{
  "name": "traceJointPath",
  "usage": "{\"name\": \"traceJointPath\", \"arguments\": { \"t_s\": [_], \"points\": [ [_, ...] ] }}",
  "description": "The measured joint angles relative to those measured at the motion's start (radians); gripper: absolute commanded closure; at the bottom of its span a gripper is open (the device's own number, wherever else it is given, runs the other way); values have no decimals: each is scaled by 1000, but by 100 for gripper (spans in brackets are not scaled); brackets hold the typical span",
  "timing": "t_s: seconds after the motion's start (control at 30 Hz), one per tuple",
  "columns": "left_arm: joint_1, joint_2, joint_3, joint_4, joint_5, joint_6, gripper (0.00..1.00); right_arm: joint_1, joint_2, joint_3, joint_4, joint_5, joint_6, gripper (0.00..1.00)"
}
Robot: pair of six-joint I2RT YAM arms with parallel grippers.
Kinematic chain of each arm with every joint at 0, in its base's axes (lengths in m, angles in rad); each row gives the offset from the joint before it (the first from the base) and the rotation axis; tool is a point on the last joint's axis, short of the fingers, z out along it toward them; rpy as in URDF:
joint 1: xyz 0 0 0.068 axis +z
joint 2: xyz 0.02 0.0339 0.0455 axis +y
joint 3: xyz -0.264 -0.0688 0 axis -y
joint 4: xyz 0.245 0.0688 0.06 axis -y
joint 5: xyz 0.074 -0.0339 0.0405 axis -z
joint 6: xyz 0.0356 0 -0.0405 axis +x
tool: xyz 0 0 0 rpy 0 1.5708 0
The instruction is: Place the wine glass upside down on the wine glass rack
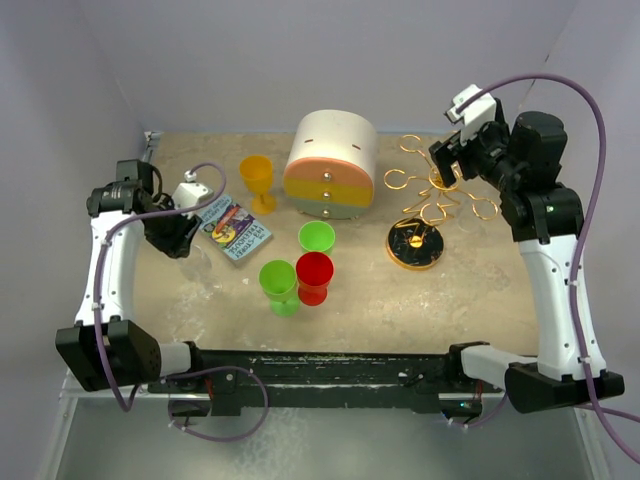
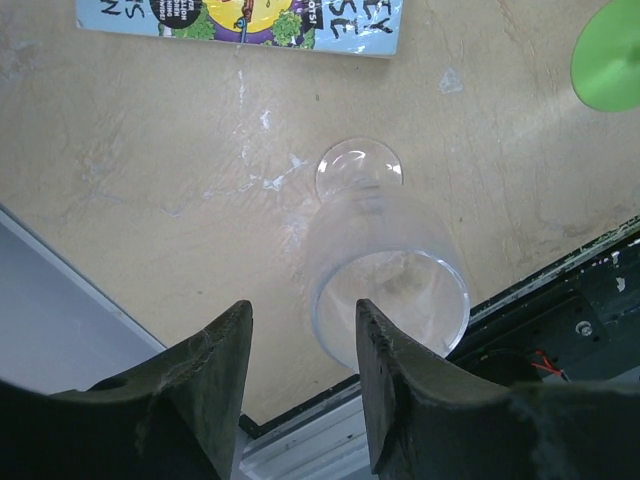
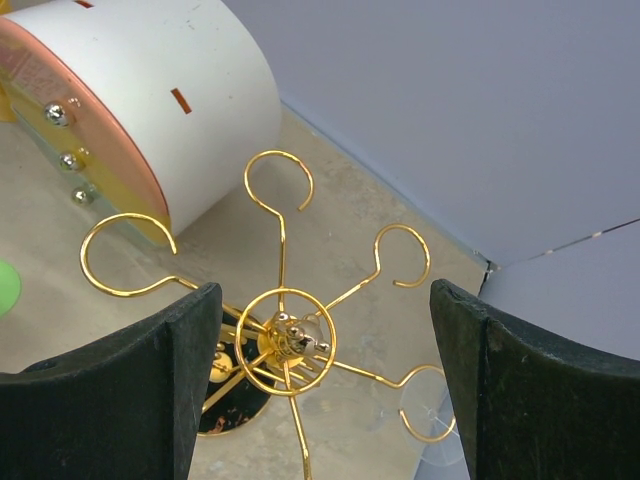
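Right now I am holding my left gripper (image 2: 302,318) over the clear wine glass (image 2: 390,280), which seems to be standing on its foot on the table (image 2: 140,200), near the booklet (image 2: 240,20). My jaws are standing partway apart with the glass's near wall between them, not clamped. I am hovering my right gripper (image 3: 325,298), spread wide and empty, directly above the wine glass rack (image 3: 283,338), which is sitting beside the round drawer box (image 1: 332,165), well apart from the glass.
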Motion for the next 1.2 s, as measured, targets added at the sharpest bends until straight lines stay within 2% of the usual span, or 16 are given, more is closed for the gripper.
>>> {"name": "traceJointPath", "arguments": {
  "t_s": [0.47,0.67,0.83,1.2],
  "points": [
    [-31,23,-50,31,0,-2,70,0,-7,-25,12,6,-1,13],
    [-56,23,-64,45,-20,-5,82,0,-13,-31,14,11,-1,13],
    [-78,22,-64,55,-56,-4,100,0,-19,-39,14,11,-2,13],
    [-141,-19,-19,19,-131,22,100,0,-19,-39,14,11,-2,11]
  ]
}}
